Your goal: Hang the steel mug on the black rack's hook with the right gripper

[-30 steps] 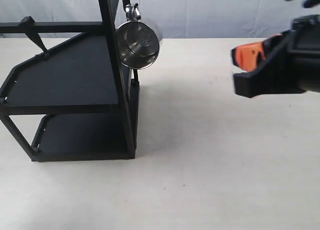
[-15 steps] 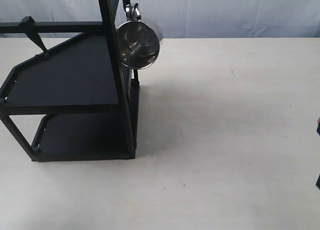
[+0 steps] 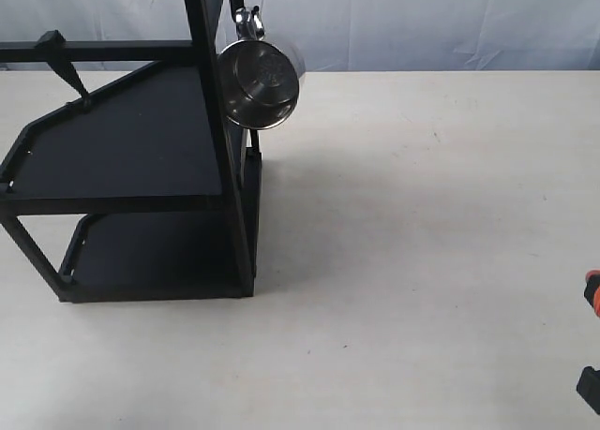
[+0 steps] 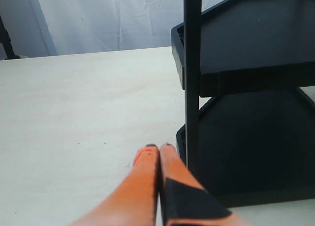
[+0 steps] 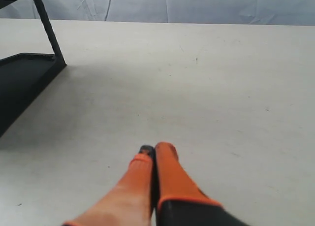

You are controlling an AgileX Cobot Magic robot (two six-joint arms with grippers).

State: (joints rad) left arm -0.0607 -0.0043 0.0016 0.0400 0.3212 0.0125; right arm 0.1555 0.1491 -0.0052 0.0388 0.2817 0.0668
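The steel mug [image 3: 260,84] hangs by its looped handle [image 3: 248,22] high on the upright post of the black rack [image 3: 112,144], its shiny base facing the camera. The hook itself is hidden behind the handle. My right gripper [image 5: 155,149] is shut with nothing in it, low over the bare table far from the mug; only a sliver of that arm [image 3: 592,341] shows at the exterior view's lower right edge. My left gripper [image 4: 160,147] is shut and empty, close beside the rack's lower shelf [image 4: 246,137].
A slanted black rod with a knobbed head [image 3: 64,66] sticks up at the rack's far left. The rack's foot [image 5: 29,71] shows in the right wrist view. A pale curtain [image 3: 422,18] backs the table [image 3: 422,215].
My right arm has pulled away from the mug, dropping out toward the lower right edge of the exterior view. The mug stays hanging on the rack, unmoved.
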